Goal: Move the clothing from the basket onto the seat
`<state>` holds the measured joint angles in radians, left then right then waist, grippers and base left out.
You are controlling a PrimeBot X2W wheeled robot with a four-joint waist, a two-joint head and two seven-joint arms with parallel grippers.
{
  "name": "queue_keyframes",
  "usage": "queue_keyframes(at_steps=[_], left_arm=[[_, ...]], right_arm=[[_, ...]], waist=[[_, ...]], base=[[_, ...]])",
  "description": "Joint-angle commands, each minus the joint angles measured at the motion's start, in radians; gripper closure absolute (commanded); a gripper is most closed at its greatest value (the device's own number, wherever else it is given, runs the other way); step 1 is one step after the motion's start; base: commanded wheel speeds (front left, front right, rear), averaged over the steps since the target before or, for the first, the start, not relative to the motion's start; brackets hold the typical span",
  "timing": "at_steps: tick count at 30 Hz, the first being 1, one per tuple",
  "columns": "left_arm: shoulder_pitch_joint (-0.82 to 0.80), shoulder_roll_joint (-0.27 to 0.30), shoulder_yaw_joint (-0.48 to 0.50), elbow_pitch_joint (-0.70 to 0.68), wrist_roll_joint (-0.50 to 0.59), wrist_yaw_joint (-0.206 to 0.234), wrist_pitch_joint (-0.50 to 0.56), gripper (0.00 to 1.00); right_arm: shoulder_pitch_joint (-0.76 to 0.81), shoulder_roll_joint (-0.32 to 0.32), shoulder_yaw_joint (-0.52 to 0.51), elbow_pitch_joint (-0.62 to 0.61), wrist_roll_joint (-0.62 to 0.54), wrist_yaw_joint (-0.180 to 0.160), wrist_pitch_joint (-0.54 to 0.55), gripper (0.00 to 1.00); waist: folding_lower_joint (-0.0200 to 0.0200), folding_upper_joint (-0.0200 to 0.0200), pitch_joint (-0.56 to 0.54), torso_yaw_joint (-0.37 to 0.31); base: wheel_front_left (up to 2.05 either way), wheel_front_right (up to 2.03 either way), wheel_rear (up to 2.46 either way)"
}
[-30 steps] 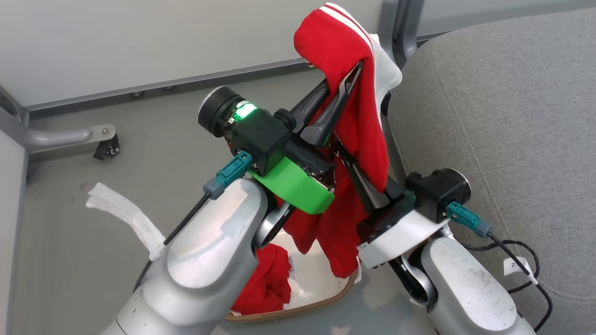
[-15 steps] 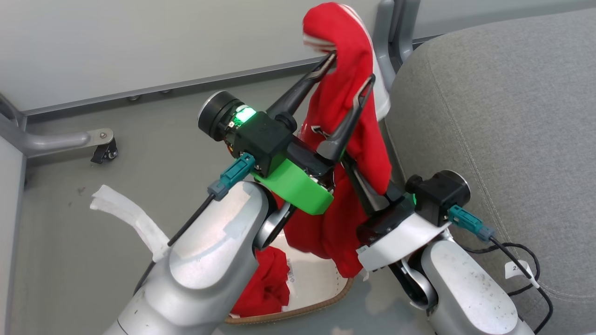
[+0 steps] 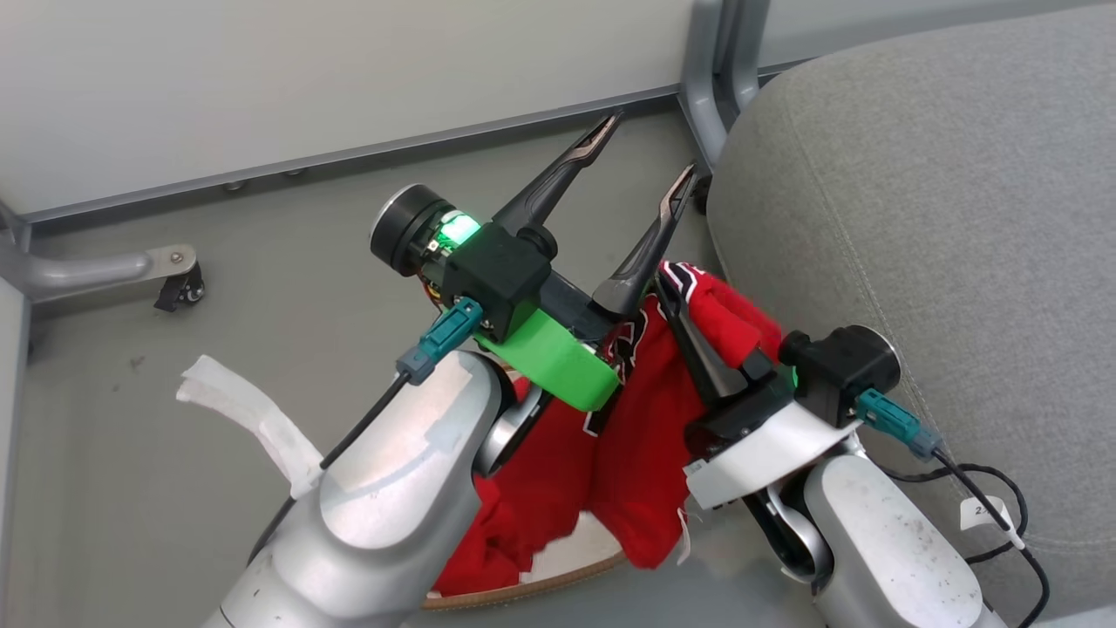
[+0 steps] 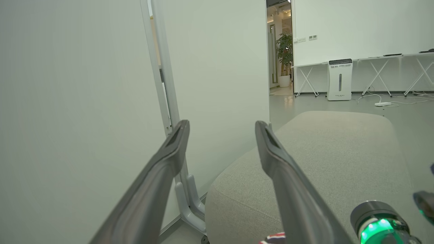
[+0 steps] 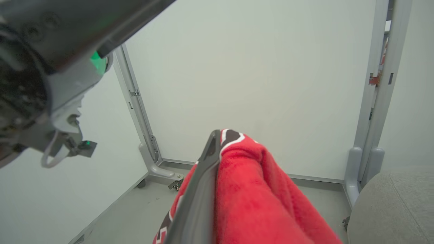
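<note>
Grey floor (image 3: 261,262) shows through the left gripper (image 3: 652,144), spread empty now it has let go, and the jersey (image 3: 645,419) slumps back over the basket (image 3: 523,590), hung on the right gripper (image 3: 689,305) (clamped or draped, I cannot tell), short of the seat (image 3: 915,218).

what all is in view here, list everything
clothing: count unclear, red with black-and-white print, draped over right gripper, hanging into basket
basket: 1, cream with brown rim, on floor below clothing
seat: 1, light grey, right of basket
strip: 1, white, on floor at left
caster: 1, black, under grey frame foot, far left
plant: 1, green, far back in left wrist view
left gripper: 1, dark, open and empty, above clothing
right gripper: 1, dark, under clothing, second finger hidden
</note>
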<state>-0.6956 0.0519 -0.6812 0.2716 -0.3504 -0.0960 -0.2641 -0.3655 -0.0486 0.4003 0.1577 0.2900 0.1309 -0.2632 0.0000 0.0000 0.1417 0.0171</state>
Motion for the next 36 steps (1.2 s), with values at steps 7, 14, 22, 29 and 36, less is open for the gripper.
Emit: queue_keyframes(at_steps=[7,14,22,29,36], left_arm=[[0.021,0.016,-0.009,0.014,0.025,0.002,-0.001,0.00],[0.022,0.020,-0.028,0.028,0.032,-0.002,-0.001,0.00],[0.016,0.028,-0.047,0.045,0.044,-0.004,-0.001,0.00],[0.001,0.040,-0.054,0.054,0.055,-0.001,-0.001,0.00],[-0.008,0.051,-0.051,0.061,0.064,0.004,-0.001,0.00]], right_arm=[[0.033,-0.003,-0.060,-0.030,-0.035,0.000,-0.002,1.00],[0.064,-0.003,-0.141,-0.072,-0.067,0.000,-0.002,1.00],[0.099,-0.003,-0.237,-0.126,-0.085,0.000,-0.002,1.00],[0.126,-0.003,-0.315,-0.156,-0.078,0.000,-0.002,1.00],[0.148,-0.003,-0.359,-0.165,-0.076,0.000,-0.002,1.00]], waist=[[0.0000,0.0000,0.035,-0.075],[0.0000,0.0000,0.070,-0.148],[0.0000,0.0000,0.113,-0.228],[0.0000,0.0000,0.153,-0.286],[0.0000,0.0000,0.181,-0.315]], base=[[0.00,0.00,0.00],[0.00,0.00,0.00],[0.00,0.00,0.00],[0.00,0.00,0.00],[0.00,0.00,0.00]])
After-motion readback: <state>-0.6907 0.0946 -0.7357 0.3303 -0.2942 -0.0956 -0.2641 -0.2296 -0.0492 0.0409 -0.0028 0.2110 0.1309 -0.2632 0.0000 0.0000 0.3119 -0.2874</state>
